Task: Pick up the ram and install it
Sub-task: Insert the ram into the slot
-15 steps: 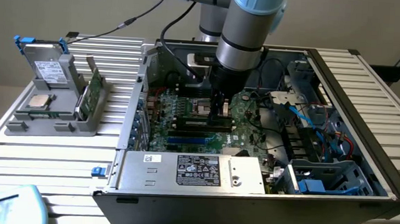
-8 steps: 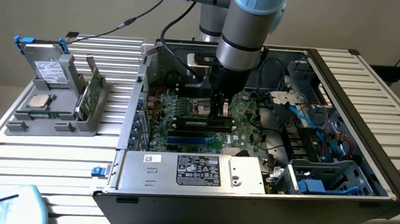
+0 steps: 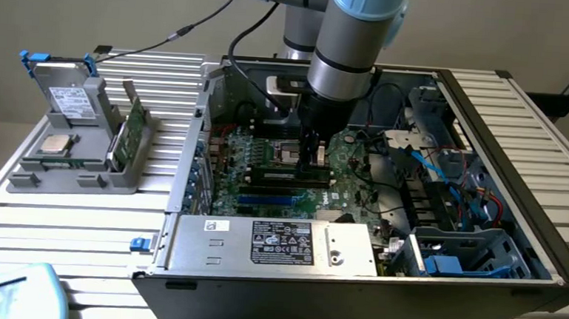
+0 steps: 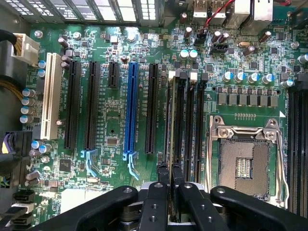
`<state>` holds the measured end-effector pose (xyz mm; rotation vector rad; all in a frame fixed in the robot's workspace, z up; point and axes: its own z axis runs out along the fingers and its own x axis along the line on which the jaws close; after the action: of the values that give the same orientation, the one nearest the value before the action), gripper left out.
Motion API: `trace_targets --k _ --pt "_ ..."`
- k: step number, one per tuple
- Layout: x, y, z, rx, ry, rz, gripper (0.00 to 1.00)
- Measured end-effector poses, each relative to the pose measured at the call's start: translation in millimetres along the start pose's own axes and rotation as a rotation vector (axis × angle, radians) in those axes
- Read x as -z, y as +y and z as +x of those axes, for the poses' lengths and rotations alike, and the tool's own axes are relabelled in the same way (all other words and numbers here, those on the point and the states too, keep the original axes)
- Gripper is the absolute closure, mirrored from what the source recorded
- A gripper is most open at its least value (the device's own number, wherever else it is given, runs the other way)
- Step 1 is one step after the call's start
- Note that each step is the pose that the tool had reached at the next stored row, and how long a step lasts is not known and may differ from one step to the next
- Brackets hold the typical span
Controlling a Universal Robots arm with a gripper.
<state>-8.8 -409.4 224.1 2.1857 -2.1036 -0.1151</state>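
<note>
We see the fingers (image 4: 161, 185) clamped on the ram (image 4: 169, 120), held edge-on at a slot (image 4: 182, 120) beside the CPU socket (image 4: 243, 163). We judge it light, stiff, fragile, and best pinched mid-length near its top edge, clear of the contacts

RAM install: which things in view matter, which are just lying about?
In the job: thin green ram stick, end effector gripping it, black memory slots.
Lying about: square silver CPU chip, broad green expansion card, grey plastic holder.
</note>
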Motion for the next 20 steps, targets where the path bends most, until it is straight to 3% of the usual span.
trace_targets --k 20 --pt "-1.9 -0.6 0.0 -0.01 -0.0014 -0.0001 0.86"
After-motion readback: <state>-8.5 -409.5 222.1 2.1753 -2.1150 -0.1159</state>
